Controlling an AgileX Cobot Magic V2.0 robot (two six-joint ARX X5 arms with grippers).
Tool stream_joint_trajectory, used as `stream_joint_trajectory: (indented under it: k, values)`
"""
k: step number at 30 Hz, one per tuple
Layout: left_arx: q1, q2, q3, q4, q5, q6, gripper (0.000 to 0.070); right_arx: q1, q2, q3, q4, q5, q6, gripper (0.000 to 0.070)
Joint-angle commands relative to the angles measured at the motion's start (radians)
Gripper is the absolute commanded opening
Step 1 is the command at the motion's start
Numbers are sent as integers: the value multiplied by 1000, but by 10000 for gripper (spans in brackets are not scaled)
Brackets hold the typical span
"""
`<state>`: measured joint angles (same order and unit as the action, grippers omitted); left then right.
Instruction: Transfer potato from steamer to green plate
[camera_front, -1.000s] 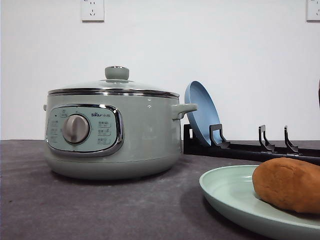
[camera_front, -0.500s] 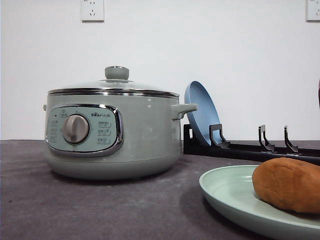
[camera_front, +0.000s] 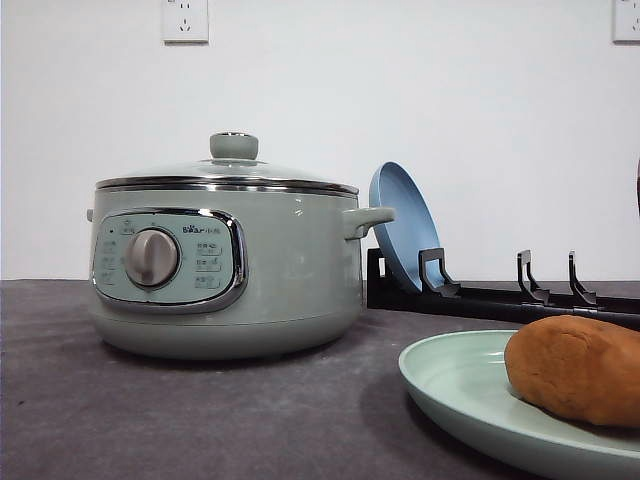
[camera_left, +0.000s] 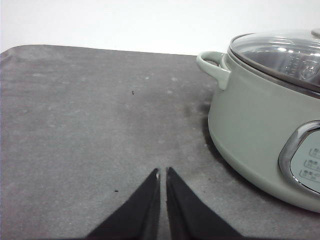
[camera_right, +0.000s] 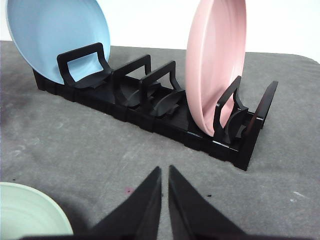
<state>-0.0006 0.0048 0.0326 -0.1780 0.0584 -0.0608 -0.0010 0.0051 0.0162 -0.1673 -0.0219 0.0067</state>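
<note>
- Grey table (camera_front: 150, 420) with a rough dark top fills the low part of the front view, and a plain white wall (camera_front: 400, 90) stands behind it.
- Left gripper (camera_left: 163, 175) has its two black fingers pressed close together, with only a thin slit between them. It holds nothing and points over bare table.
- Just beside it, off to one side, is the steamer (camera_left: 260, 130), with its glass lid (camera_left: 280, 52) on and one side handle (camera_left: 212, 67) sticking out.
- Right gripper (camera_right: 165, 175) also has its black fingers closed together, with nothing in them.
- Past those fingers is a black rack (camera_right: 150, 107) with a blue plate (camera_right: 55, 35) standing at one end and a pink plate (camera_right: 215, 65) standing near the other.
- A bit of the green plate (camera_right: 25, 215) shows near that gripper.
- In the front view the potato (camera_front: 578, 368) lies on the green plate (camera_front: 460, 385), to the right of the steamer (camera_front: 225, 260) and apart from it.
- The potato lies flat on its side. Its long way runs left to right across the plate, and its right end is cut off by the edge of the view.
- The steamer's lid is shut, with the green knob (camera_front: 234, 146) on top.
</note>
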Motion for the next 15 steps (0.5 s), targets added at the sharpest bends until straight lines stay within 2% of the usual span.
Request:
stream_joint_trajectory:
  k: [1,15]
  values:
    - [-1,0,-21,-8,1,16,17,-2,-2,-5,13,4,6,13]
    - [-1,0,-21,-8,1,16,17,-2,-2,-5,13,4,6,14]
